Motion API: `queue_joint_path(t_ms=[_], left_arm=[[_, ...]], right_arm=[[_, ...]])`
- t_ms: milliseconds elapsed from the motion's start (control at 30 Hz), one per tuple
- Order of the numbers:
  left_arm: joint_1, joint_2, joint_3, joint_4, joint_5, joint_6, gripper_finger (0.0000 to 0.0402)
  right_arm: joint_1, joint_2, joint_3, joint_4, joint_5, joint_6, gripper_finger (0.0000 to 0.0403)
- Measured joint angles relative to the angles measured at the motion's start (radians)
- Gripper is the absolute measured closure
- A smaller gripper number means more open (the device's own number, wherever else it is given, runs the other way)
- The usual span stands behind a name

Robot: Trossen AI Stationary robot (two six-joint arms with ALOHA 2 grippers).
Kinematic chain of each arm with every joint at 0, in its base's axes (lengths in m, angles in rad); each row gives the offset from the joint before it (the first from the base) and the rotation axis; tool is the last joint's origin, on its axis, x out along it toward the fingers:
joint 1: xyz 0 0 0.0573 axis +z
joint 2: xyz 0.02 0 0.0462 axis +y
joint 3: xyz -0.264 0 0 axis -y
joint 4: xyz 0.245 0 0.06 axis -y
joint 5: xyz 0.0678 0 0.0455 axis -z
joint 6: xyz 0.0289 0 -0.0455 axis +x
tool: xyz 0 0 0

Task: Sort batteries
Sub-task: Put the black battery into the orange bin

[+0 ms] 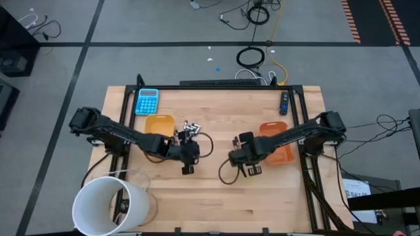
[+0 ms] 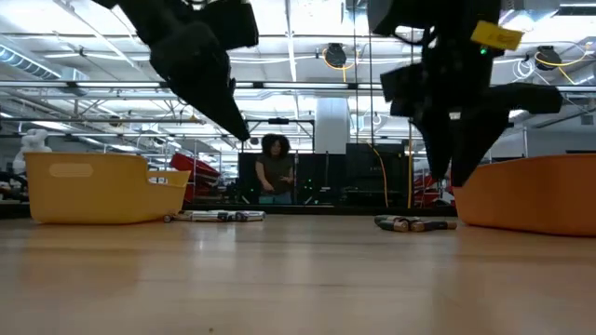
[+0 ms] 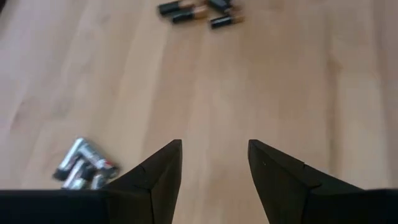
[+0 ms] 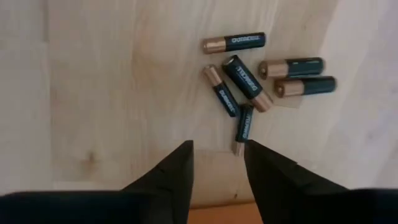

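Silvery-grey batteries [image 1: 190, 127] lie in a small heap on the table beside the yellow tray [image 1: 159, 124]; they also show in the left wrist view [image 3: 84, 165]. Several dark, copper-tipped batteries [image 4: 249, 81] lie loose on the wood near the orange tray [image 1: 279, 147], and show in the low view [image 2: 414, 223]. My left gripper [image 1: 188, 164] [image 3: 214, 146] hovers open over bare wood, near the silvery heap. My right gripper [image 1: 251, 169] [image 4: 217, 146] hovers open just short of the dark batteries, the nearest one [image 4: 244, 127] in front of its fingertips.
A blue calculator [image 1: 147, 101] lies at the far left of the table and a dark remote-like object [image 1: 284, 103] at the far right. A white bucket [image 1: 111, 206] stands at the near left corner. Bare wood stretches along the near edge. A person [image 2: 275, 167] stands beyond the table.
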Motion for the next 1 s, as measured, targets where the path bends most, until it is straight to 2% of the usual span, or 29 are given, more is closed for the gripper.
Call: queue_joint_path(t_ms=[167,367,567,800,900,1000], left_arm=[[-0.049,0.000,0.000,0.035,0.000,0.008,0.0208],[-0.086,0.000,0.000,0.048,-0.039,0.033,0.0208],[-0.076,0.000,-0.001,-0.019,-0.047,0.056,0.0208],[-0.047,0.000,-0.001,-0.056,0.009,0.081,0.0208],[-0.045,0.000,-0.001,-0.053,0.016,0.105,0.0208],[-0.045,0.000,-0.001,-0.052,0.015,0.106,0.0208]], right_arm=[[-0.063,0.048,0.000,0.014,-0.025,-0.063,0.0300],[-0.103,0.073,0.000,0.023,-0.023,-0.080,0.0303],[-0.110,0.127,0.000,0.030,-0.023,-0.078,0.0301],[-0.123,0.192,0.005,0.030,-0.031,-0.104,0.0302],[-0.124,0.211,0.005,0.041,-0.035,-0.133,0.0320],[-0.127,0.217,0.005,0.047,-0.060,-0.135,0.0362]])
